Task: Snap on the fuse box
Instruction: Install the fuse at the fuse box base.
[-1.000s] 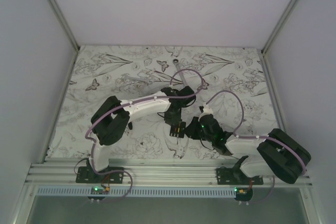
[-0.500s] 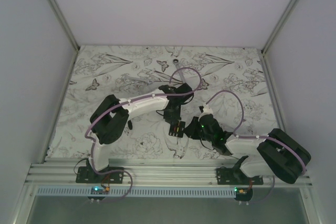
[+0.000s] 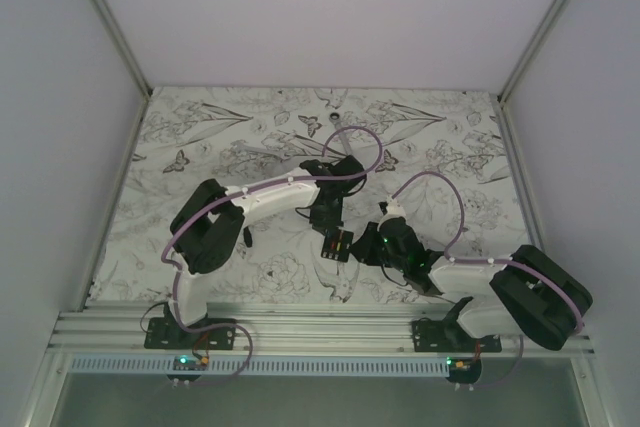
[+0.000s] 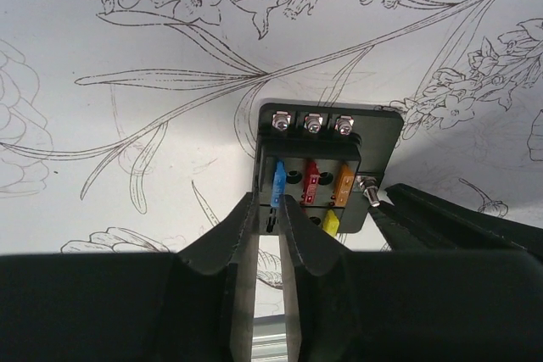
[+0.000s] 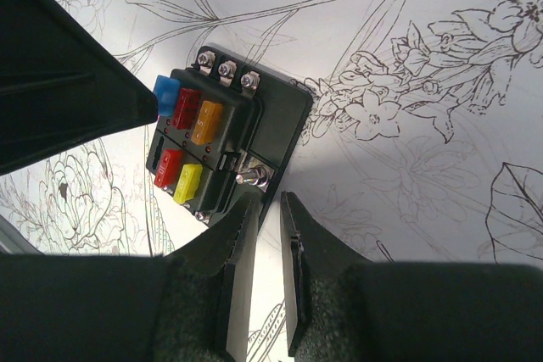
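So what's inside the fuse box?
The fuse box holds a blue fuse, a red fuse and an orange fuse by the screws, a second red fuse and a yellow fuse below. The sixth slot is in shadow.

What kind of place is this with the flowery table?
Probably a robot test booth: plain white walls surround the flowery table, the left arm and right arm are bolted to a metal rail, with a fuse box between them.

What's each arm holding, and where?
Left fingers are slightly open at the blue fuse, holding nothing; right fingers seem to clamp the fuse box by its base-plate edge.
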{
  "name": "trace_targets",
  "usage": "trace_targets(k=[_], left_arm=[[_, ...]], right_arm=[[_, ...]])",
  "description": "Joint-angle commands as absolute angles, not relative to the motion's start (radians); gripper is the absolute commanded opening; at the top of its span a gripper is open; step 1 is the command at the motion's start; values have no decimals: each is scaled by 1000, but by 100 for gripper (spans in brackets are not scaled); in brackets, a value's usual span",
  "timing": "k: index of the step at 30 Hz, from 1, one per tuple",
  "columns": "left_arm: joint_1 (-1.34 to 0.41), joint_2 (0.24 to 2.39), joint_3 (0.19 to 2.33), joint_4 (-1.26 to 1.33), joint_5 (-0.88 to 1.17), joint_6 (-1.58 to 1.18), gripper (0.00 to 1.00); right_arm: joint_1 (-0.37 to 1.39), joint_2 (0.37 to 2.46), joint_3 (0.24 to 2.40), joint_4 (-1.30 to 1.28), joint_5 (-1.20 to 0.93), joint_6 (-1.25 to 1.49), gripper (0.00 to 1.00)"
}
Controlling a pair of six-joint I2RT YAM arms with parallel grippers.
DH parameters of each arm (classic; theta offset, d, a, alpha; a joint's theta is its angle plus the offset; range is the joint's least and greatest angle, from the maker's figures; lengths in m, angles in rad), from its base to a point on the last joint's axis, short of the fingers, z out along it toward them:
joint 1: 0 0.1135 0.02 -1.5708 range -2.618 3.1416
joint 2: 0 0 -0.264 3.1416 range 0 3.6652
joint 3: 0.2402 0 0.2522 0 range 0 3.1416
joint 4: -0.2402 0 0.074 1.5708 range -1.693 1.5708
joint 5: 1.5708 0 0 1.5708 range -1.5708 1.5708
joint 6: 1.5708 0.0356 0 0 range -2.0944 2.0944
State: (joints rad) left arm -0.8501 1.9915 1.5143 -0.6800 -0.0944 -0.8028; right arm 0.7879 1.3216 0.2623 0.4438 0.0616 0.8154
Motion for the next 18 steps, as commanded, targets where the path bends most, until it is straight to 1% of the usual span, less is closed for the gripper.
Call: trace_targets(k=[1,6,10,18], left_arm=[[-838,1963,1521,-704,-77,-758,19],[-836,1971,1531,-703,-50,-721,21],[-835,1975,1536,-703,-39,-700,21],[-834,1993,1557,-703,-11,-671,19]], right_arm=[[796,1318,279,410,91,792,24],[796,1306,279,403,91,783,25],[796,1245,279,353,117,756,35],[793,1003,275,138,243,691,51]])
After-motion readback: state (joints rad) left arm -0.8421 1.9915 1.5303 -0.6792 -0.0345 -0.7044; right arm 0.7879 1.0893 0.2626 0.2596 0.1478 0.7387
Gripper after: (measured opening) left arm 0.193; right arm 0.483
